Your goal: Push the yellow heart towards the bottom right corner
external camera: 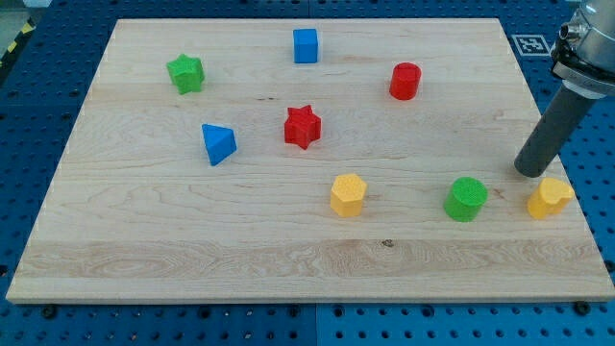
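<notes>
The yellow heart (549, 197) lies near the board's right edge, toward the view's bottom right. My tip (528, 172) rests on the board just above and slightly left of the heart, close to it or touching it. The dark rod rises from there to the view's upper right. A green cylinder (466, 198) sits left of the heart. A yellow hexagon (348, 195) lies further left.
A red star (302, 127) and a blue triangle (218, 143) are mid-board. A green star (185, 73), a blue cube (305, 45) and a red cylinder (405, 81) lie near the top. The wooden board (192, 259) ends just right of the heart.
</notes>
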You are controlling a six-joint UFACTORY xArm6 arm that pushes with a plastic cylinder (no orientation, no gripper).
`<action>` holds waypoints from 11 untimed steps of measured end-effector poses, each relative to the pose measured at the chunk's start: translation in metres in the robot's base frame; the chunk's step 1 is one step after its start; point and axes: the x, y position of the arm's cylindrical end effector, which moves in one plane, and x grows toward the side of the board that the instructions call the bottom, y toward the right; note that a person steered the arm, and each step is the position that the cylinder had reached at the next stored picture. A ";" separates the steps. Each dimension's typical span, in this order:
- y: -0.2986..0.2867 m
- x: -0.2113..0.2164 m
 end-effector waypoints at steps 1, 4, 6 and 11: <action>-0.023 0.015; 0.017 -0.012; 0.028 0.040; 0.005 0.043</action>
